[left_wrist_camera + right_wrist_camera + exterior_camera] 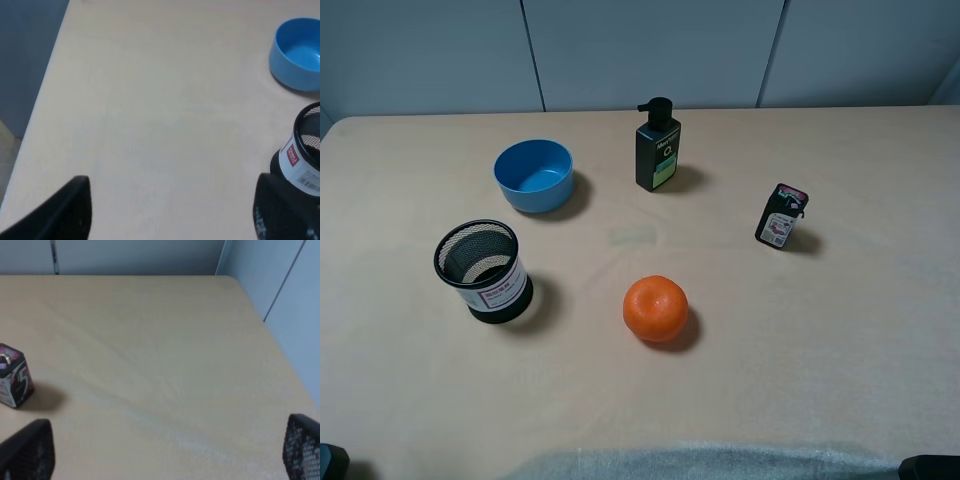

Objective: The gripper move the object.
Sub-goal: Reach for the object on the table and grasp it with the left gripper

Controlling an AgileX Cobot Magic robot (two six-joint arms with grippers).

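both gaped wide apart: black left gripper [172, 216] near the black wire-mesh cylindrical pen cup [483, 272], black right gripper [165, 455] over beige tabletop [150, 355].

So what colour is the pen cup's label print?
Red on white; the label shows best in the left wrist view.

The setting is best read as a robotics lab or test room rather than a home. A wide, plain beige table [820, 380] is set against pale grey wall panels [650, 50], which are divided by thin vertical seams. Unrelated items are laid out well apart on it, as on a test bench: a mesh pen cup [485, 272], a blue bowl [534, 176], a black pump bottle [658, 150], an orange [656, 308] and a small printed box [781, 217].
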